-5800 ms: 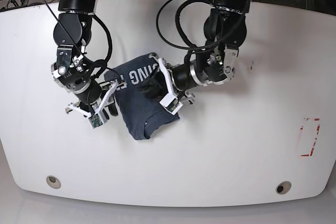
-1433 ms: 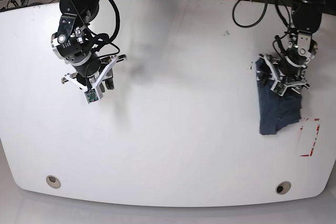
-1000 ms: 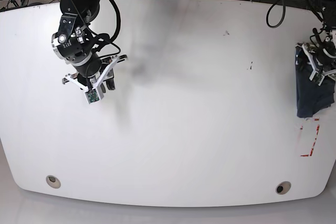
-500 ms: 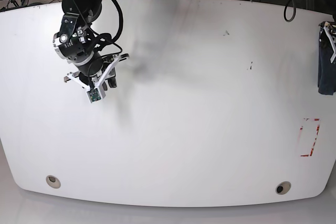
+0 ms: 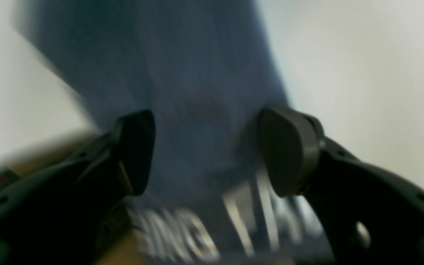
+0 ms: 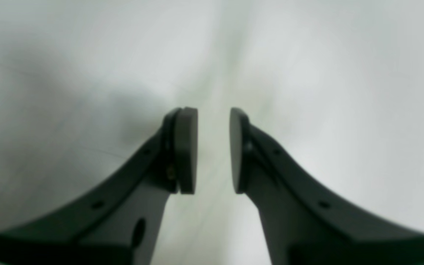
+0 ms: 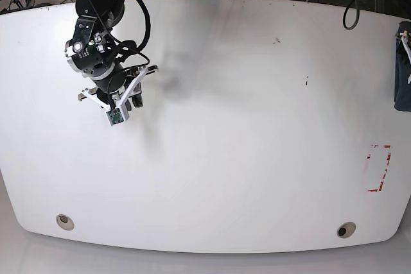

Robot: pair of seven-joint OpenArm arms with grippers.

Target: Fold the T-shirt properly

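Two arms on my feed, one mostly off-frame. Tabletop (image 7: 244, 158) is white and wide, with a red-marked rectangle (image 7: 379, 168) near its right edge. T-shirt (image 7: 403, 72) shows as a dark blue bundle at the far right edge of the base view, cut off by the frame. On the left wrist view the T-shirt (image 5: 182, 92) is blurred, white lettering low in the picture, and it fills the space between the fingers of the left pincer (image 5: 208, 152); jaws stand wide, and I can't tell whether they clamp the cloth. Right pincer (image 7: 119, 110) hangs over the far left part of the tabletop; its wrist view shows the right pincer (image 6: 214, 151) with a narrow gap between the pads, nothing in it.
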